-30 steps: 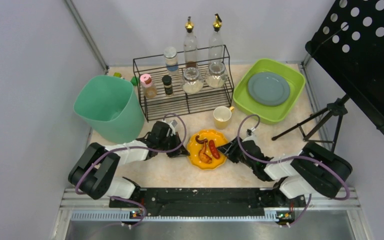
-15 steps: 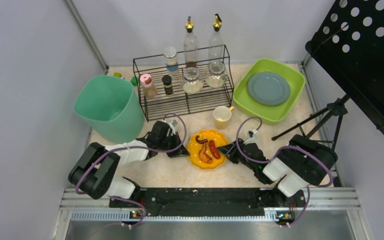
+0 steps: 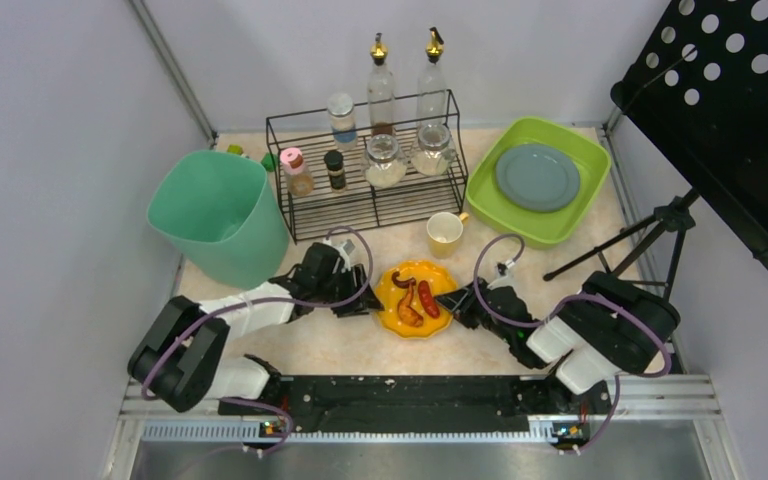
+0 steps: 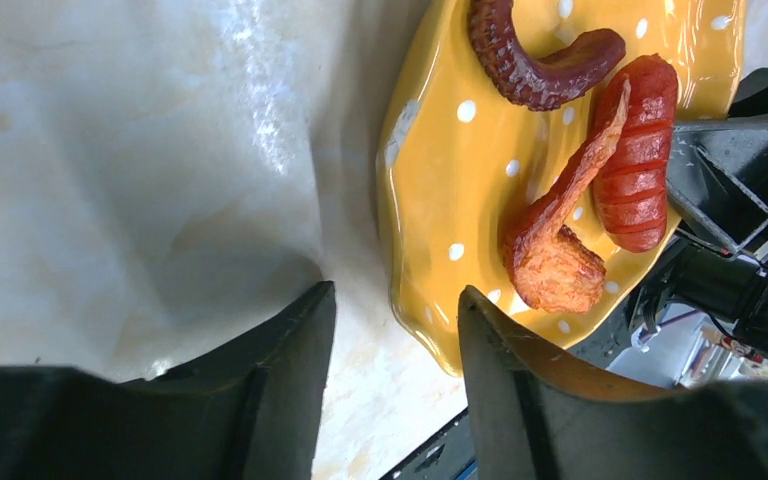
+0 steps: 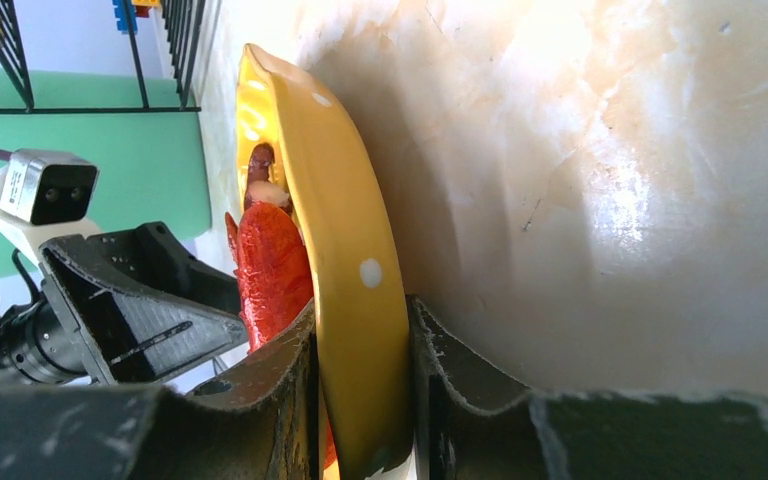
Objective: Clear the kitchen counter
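Note:
On the speckled kitchen counter [image 3: 350,348] sits a yellow white-dotted plate [image 3: 432,271] with a red sausage [image 4: 640,170], a dark tentacle [image 4: 530,70] and a fried piece [image 4: 555,265]. My left gripper [image 3: 365,302] is open at the plate's left side; the plate [image 4: 450,170] has its rim in the gap of my left gripper [image 4: 395,295]. My right gripper [image 3: 452,300] is shut on the right rim. In the right wrist view the plate [image 5: 345,220] is pinched by my right gripper [image 5: 360,315], with the sausage [image 5: 270,270] just beyond.
A mint-green bin [image 3: 222,212] stands at the back left. A black wire rack [image 3: 365,205] holds jars and bottles. A yellow cup [image 3: 445,232] is behind the plate. A lime tub [image 3: 575,215] holds a grey plate [image 3: 537,176]. A tripod [image 3: 650,235] stands at the right.
My left gripper has opened and let go of the plate's left rim. My right arm's elbow swung left earlier; its gripper stays clamped on the right rim.

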